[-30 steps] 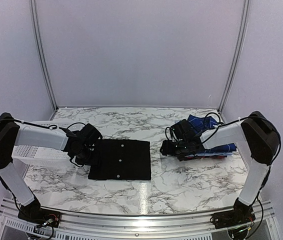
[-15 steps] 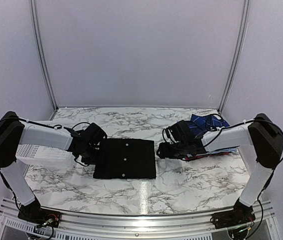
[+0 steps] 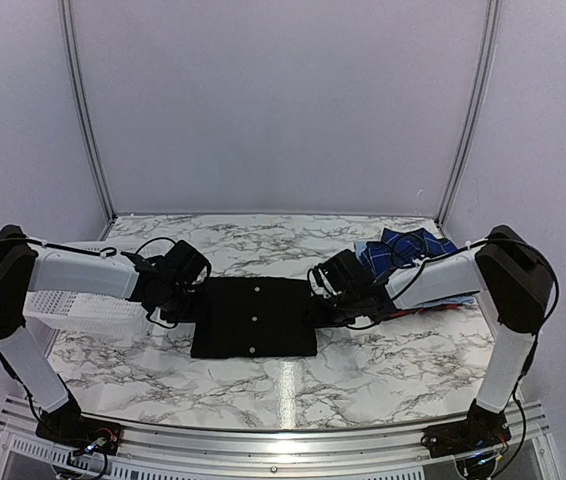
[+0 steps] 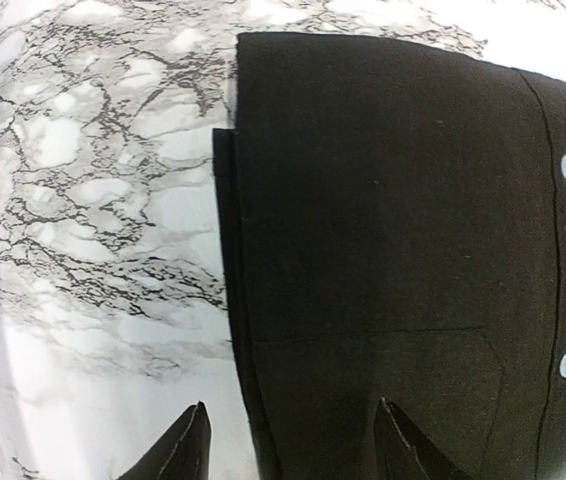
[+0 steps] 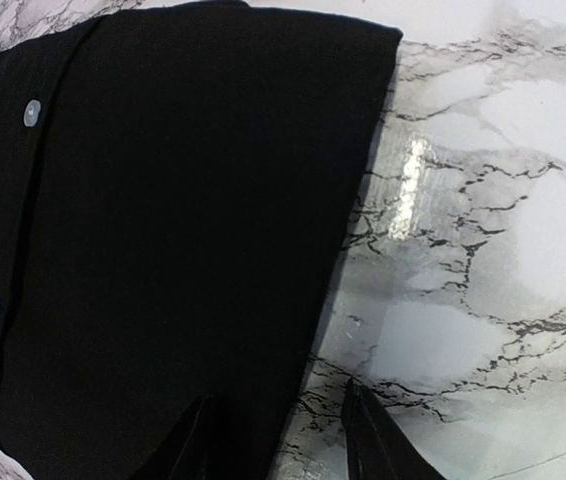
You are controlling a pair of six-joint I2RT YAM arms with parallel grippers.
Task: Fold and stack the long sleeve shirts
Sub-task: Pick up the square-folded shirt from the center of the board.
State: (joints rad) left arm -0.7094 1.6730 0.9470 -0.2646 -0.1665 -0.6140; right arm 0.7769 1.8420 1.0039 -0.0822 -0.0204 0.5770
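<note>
While the black shirt (image 3: 253,318) lay folded flat at the middle of the table (image 3: 383,365), buttons facing up, your left gripper (image 3: 193,303) sat at its 9 o'clock edge and your right gripper (image 3: 315,298) at its 3 o'clock edge. Both sets of jaws stood partly parted. In each wrist view the folded edge ran between the two fingers, one over cloth and the other over bare marble, and neither was pinching anything that I could see.

The step looked to me like gripping both sides to carry the shirt over to the pile of shirts (image 3: 410,248), which lay at about 2 o'clock from it. To do it well, you needed each lower finger slid fully under every layer. At the 9 o'clock edge a bottom layer stuck out just past the top one, and a shallow bite would likely have caught only part of the fold. You also wanted both closures to land together, with the two wrists level for the lift, so the middle did not sag and spill the fold open. The white basket (image 3: 73,305) at 9 o'clock played no part.
</note>
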